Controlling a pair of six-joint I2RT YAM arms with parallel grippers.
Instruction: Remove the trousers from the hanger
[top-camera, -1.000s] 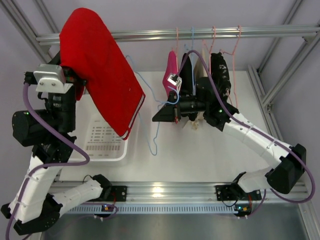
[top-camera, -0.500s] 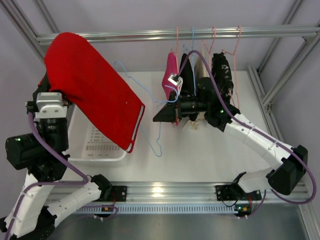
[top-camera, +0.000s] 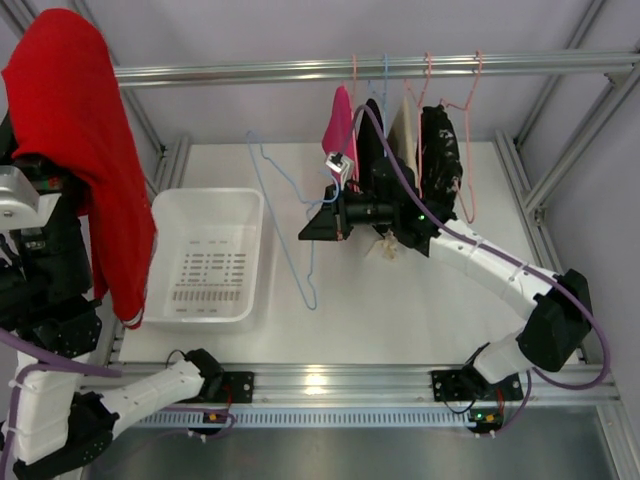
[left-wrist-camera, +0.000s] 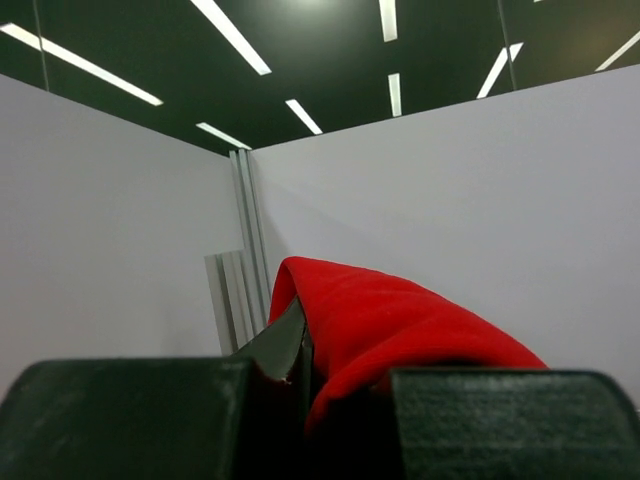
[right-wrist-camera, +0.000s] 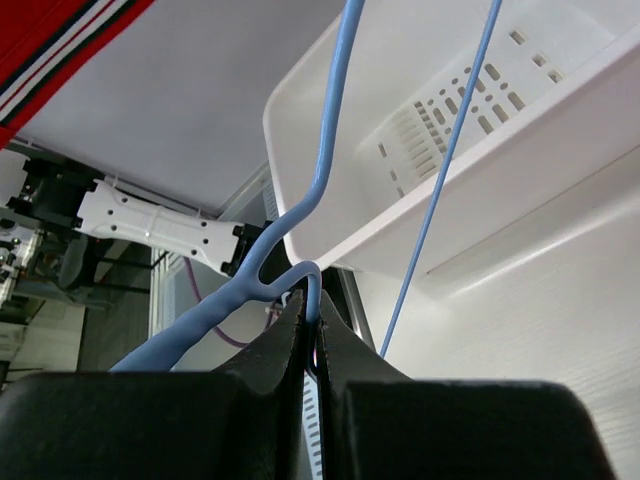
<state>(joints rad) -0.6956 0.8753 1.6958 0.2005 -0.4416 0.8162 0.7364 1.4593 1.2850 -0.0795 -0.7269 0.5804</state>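
Left jaws pinch the trousers (top-camera: 70, 130), clear of the hanger (right-wrist-camera: 322, 140) clamped in my right jaws; I should lower them slowly into the left-edge basket (top-camera: 205, 196).

White table (top-camera: 400, 310) carries one white perforated basket (top-camera: 200, 210), left side

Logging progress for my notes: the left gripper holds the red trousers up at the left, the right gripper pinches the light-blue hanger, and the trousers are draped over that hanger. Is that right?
Not quite. The trousers are off the hanger: the top external view shows its wire triangle bare, apart from the cloth. The rest stands: the left gripper holds the trousers up at the left, and the right gripper pinches the hanger.
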